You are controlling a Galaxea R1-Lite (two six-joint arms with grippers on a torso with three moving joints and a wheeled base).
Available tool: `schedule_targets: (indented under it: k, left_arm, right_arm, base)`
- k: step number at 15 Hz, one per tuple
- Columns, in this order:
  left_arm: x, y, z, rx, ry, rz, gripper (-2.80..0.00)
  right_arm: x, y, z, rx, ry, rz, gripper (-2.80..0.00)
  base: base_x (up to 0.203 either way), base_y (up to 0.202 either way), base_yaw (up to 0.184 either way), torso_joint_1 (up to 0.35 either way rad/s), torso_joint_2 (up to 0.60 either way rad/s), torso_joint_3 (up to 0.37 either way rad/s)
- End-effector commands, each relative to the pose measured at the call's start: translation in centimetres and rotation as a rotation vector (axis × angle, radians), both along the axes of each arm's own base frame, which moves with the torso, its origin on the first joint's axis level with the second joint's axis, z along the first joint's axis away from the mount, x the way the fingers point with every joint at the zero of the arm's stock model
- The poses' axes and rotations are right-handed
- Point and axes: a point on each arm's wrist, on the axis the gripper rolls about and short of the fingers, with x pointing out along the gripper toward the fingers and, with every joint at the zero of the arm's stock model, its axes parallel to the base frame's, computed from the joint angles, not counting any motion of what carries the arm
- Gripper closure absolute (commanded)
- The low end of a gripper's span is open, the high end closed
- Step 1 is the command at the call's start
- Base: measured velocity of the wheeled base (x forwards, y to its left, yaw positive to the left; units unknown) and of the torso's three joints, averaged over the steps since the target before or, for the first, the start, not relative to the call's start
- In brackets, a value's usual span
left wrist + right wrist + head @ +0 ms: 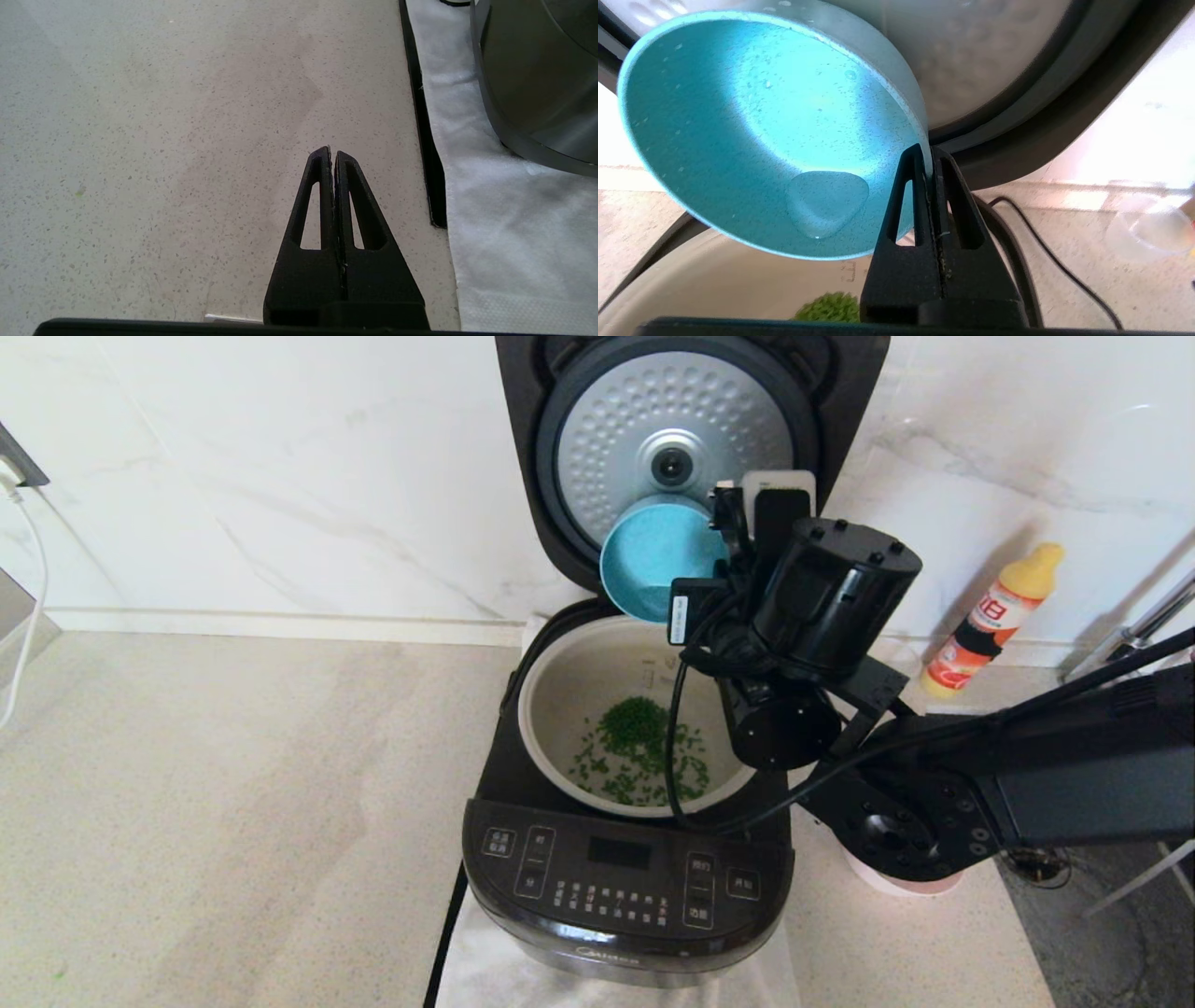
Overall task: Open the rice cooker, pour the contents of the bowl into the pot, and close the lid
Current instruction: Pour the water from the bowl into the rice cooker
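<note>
Bowl (656,558), one, turquoise inside, is tipped on its side above the back rim of the pot (560,702), its mouth facing toward the robot; the right wrist view shows its inside wet, with a bead of water (826,200) and nothing else in it. The right gripper (930,161) is clamped on the bowl's rim, one finger inside the wall and one outside. One rice cooker (624,859) stands on a white cloth (504,219), its button panel facing the robot and its lid (672,439) swung upright at the back, dimpled silver plate showing. One pale pot sits in it, with a heap of chopped green bits (639,747) on its floor. The right arm's wrist and cable hang over the pot's right side, hiding that part of the rim. One orange bottle (991,621) stands by the marble wall (280,476), well right of the cooker. The left gripper (333,156) hangs pressed shut over the bare speckled counter (163,163), beside the cloth.
</note>
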Motion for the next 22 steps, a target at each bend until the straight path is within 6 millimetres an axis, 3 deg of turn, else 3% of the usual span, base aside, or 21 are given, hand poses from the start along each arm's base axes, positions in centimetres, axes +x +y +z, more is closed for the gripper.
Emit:
schedule_targets:
  k: [1,5,11,14,18,22]
  left_arm:
    - [0.1,0.0,-0.2,0.0,0.008,0.001,0.0]
    - [0.1,0.0,-0.2,0.0,0.008,0.001,0.0]
    - [0.1,0.0,-0.2,0.0,0.008,0.001,0.0]
    - [0.1,0.0,-0.2,0.0,0.008,0.001,0.0]
    - [0.1,0.0,-0.2,0.0,0.008,0.001,0.0]
    - [0.1,0.0,-0.2,0.0,0.008,0.001,0.0]
  right_arm:
    - [-1.2,0.5,0.1,0.005,-0.024,0.019,0.0]
    - [-3.9,-0.4,3.2,0.038,-0.045,0.018,0.0]
    - [-8.8,-4.9,7.7,-0.071,0.093,-0.035,0.0]
    - [-11.1,-8.3,8.6,-0.157,0.202,-0.095,0.0]
    - [-13.2,-14.6,8.1,-0.234,0.385,-0.223,0.0]
    - [-14.1,-20.7,6.8,-0.204,0.595,-0.303,0.0]
  base:
    - [0.0,0.0,0.0,0.0,0.0,0.0]
    - [0.0,0.0,0.0,0.0,0.0,0.0]
    - [0.0,0.0,0.0,0.0,0.0,0.0]
    - [0.0,0.0,0.0,0.0,0.0,0.0]
    - [0.0,0.0,0.0,0.0,0.0,0.0]
    - [0.0,0.0,0.0,0.0,0.0,0.0]
